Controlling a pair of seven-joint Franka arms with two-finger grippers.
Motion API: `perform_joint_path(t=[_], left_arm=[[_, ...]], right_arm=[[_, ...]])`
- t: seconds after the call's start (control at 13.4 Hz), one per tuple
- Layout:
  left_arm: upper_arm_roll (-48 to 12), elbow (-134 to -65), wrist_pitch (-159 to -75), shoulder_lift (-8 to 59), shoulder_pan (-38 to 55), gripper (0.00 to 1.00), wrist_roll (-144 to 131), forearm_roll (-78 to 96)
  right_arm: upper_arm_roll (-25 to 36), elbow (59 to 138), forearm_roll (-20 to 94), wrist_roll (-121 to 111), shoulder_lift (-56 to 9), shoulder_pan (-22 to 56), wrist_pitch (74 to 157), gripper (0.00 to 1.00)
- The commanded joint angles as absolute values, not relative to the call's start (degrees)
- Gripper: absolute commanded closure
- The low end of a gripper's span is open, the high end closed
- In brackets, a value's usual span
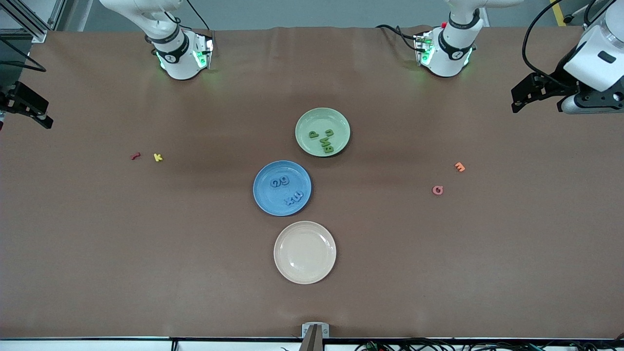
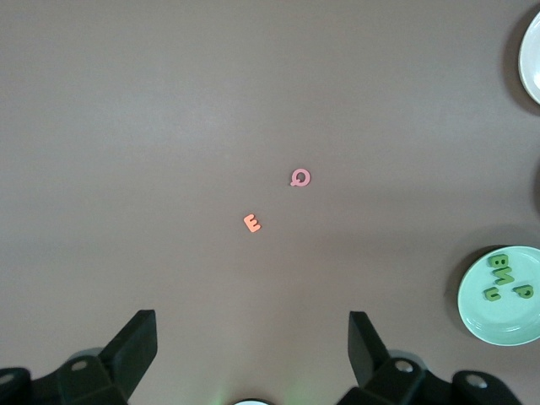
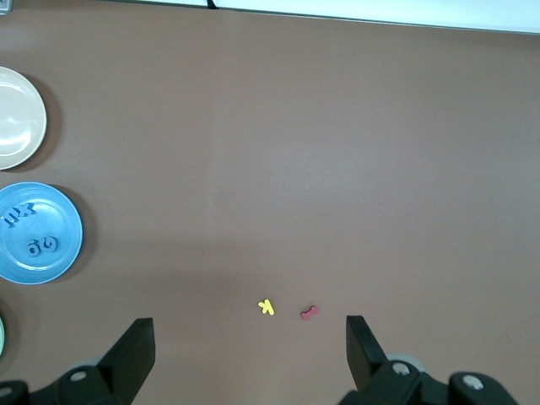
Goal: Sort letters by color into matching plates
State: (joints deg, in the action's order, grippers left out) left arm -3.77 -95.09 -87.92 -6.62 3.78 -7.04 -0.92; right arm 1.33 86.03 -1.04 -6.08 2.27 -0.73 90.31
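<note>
Green letters in green plate, blue letters in blue plate.

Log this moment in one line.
green letters in green plate | blue letters in blue plate | left gripper, right gripper open, waiting

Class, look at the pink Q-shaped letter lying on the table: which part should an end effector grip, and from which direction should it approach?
Probably from straight above. The pink Q lies flat on the brown table, beside the orange letter but apart from it, so nothing crowds it. It is a low ring, so fingers would best close across its outer rim, avoiding the small tail, which gives a less even hold.
</note>
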Motion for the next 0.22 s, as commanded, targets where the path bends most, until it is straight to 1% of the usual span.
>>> perform_joint_path(t=[0.0,0.15], left_arm=[[-3.87,-93.69,-87.36,-5.89,3.78,0.00,-5.71,-1.23],[-3.87,-93.69,-87.36,-5.98,3.78,0.00,-5.63,-1.23]], right_arm=[[1.14,84.90,-1.58,-6.59,1.85,-1.05,89.56,0.00],[1.14,84.64,-1.50,-6.50,1.85,-1.05,89.56,0.00]])
